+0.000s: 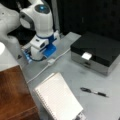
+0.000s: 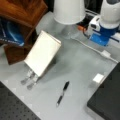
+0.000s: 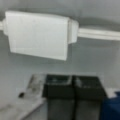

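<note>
White cable box (image 1: 51,61), a small block set inline on a thin white cable (image 1: 38,72), lies flat on the grey desk (image 1: 75,72). It sits toward a front view's upper left, just below the arm's white and blue wrist. In a front view it shows again (image 2: 106,53) below the blue housing, at that view's right edge. In the wrist view the cable box (image 3: 40,35) fills the upper half, with the cable (image 3: 100,33) running out of its right end.

The tool (image 3: 72,87) shows at the bottom of the wrist view. Its two dark fingers (image 3: 58,90) stand pressed side by side with nothing between them, so it is closed on nothing. The cable box lies ahead of the fingertips, near but apart from them, with bare desk between. It lies slightly to the left of the line between the fingers.

Judging from this, the work is at an early stage. The tool is brought close to the cable box, but nothing is gripped or lifted, and box and cable rest undisturbed on the desk.

Well apart from the tool, a spiral notebook (image 1: 58,97) leans propped up. A black pen (image 1: 93,92) lies on the desk beside it, and a black-topped case (image 1: 96,48) stands at a front view's right.
</note>
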